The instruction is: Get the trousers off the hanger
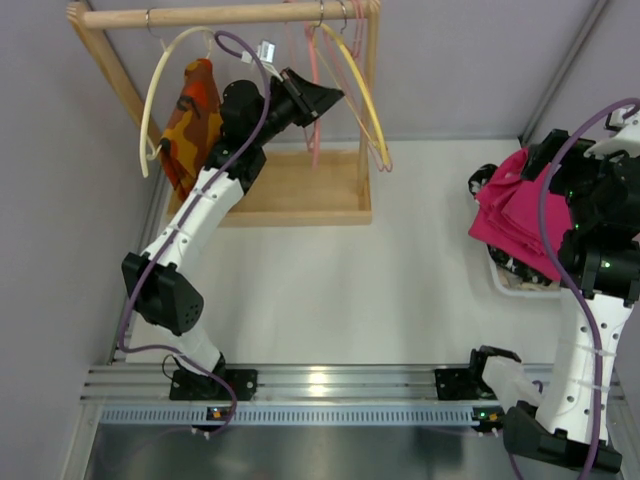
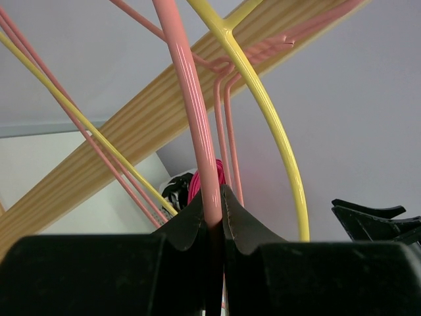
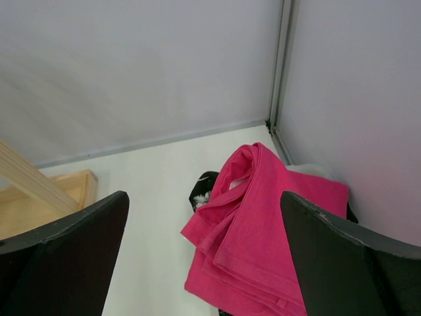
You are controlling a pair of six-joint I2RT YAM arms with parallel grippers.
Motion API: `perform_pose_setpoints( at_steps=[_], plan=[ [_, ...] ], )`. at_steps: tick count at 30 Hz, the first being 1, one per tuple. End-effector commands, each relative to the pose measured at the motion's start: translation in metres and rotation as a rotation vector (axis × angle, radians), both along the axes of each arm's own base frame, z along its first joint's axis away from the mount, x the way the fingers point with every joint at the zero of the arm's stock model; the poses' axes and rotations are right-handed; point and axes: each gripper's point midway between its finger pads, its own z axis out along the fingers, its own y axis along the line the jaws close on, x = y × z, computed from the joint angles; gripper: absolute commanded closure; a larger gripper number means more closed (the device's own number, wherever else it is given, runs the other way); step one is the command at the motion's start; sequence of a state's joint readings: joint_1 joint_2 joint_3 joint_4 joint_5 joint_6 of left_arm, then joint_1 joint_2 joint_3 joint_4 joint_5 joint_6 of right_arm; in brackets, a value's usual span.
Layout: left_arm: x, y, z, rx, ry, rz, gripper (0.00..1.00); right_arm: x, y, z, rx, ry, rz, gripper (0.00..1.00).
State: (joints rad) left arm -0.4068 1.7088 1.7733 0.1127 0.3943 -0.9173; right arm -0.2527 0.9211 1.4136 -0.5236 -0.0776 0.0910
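The magenta-pink trousers [image 1: 515, 215] [image 3: 263, 230] lie folded on a pile of clothes at the right, clear of the rack. The salmon-pink hanger [image 1: 314, 140] [image 2: 197, 131] hangs bare from the wooden rod [image 1: 230, 14]. My left gripper [image 1: 328, 99] [image 2: 214, 201] is shut on the hanger's bar, which runs up from between the jaws. High above the trousers, my right gripper [image 3: 204, 201] is open, its fingers wide apart and touching nothing.
A cream-white hanger [image 1: 152, 95] holds an orange-red patterned garment [image 1: 190, 125] at the rack's left. A yellow hanger [image 1: 366, 100] hangs just right of the pink one. The wooden rack base [image 1: 300, 195] sits below. Black-and-white speckled cloth [image 3: 204, 191] and a white basket [image 1: 500, 282] lie under the trousers.
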Motion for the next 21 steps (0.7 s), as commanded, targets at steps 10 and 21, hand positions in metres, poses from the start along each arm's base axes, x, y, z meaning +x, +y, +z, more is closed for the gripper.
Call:
perform_pose_setpoints(
  at_steps=[10, 21],
  plan=[
    [-0.011, 0.012, 0.02, 0.007, -0.087, 0.066, 0.52, -0.007, 0.002, 0.0, 0.021, -0.015, 0.003, 0.0],
    [-0.036, 0.042, 0.012, 0.062, -0.088, 0.128, 0.37, -0.011, 0.004, 0.0, 0.019, -0.025, 0.007, 0.01]
  ],
)
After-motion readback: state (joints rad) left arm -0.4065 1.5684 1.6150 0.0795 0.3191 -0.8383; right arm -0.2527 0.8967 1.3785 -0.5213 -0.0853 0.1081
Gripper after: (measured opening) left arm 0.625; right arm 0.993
